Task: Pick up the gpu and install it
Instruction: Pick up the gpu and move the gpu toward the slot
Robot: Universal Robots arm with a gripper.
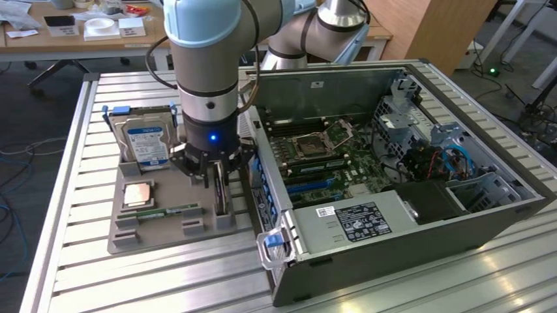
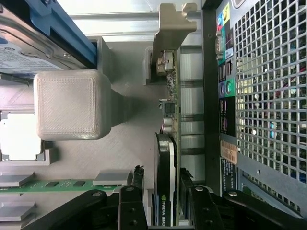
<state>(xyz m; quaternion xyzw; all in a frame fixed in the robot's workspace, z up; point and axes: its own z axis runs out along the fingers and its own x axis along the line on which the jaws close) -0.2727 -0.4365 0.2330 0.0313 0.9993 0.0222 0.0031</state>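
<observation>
Jaws: open, one finger on either side of the gpu (image 2: 165, 163), with a narrow gap on each side; nothing is gripped.
Gpu: stands on edge in a slot of the grey tray (image 1: 165, 238), directly under and between the jaws. Its dark cooler face is turned toward the tray's other parts, and its green board faces the computer case (image 1: 392, 215).
Long axis: level, parallel to the case's rear panel; the silver bracket (image 2: 175, 24) is at the end beside the hard drive (image 1: 146, 140).
Fit: the jaws span the card's thin side, so they look squarely lined up for a pinch.
Neighbours: the RAM stick (image 1: 161, 213) stands on its long edge in the same tray, apart from the card.
Worktop (image 1: 87, 274): slatted metal, carrying both tray and case.
Stage: by my reading, the grasp is not yet made.
</observation>
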